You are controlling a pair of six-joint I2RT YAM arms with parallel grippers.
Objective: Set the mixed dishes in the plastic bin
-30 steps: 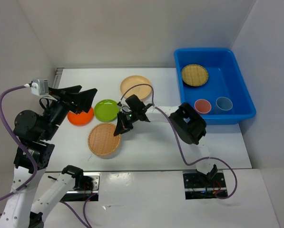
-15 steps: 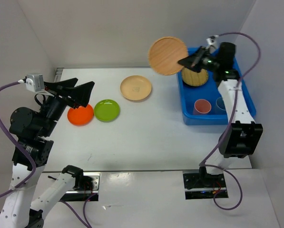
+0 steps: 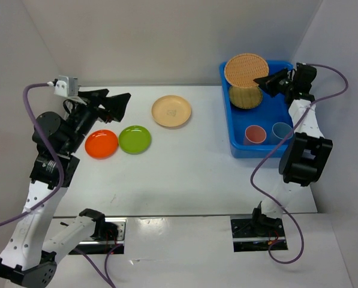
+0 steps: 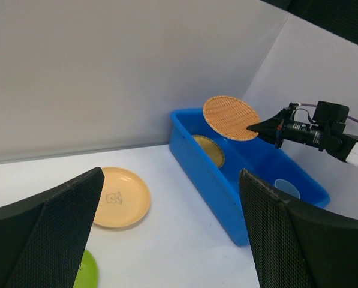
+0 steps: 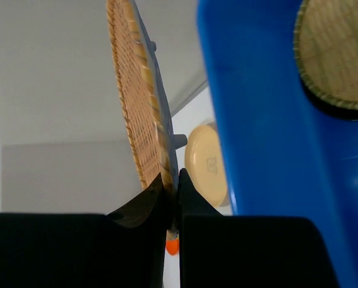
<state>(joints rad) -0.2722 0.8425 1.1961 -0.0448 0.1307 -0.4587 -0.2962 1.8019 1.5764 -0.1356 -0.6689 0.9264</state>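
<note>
The right fingers [image 3: 265, 80] pinched the tan woven plate [image 3: 246, 69] by its rim, tilted above the blue plastic bin [image 3: 226, 114], left fingers [image 3: 114, 105] wide and empty, and the plate looked best lowered flat onto its twin [image 3: 246, 98] before release.

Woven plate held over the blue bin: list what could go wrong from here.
1. The right end effector pinches the held woven plate only at its rim, with the plate tilted; it could slip or pivot out early.
2. The plate hangs above the back corner of the bin; dropped from there it might strike the rim and roll onto the table.
3. It could land askew on the second woven plate or tip the pink cup.
</note>
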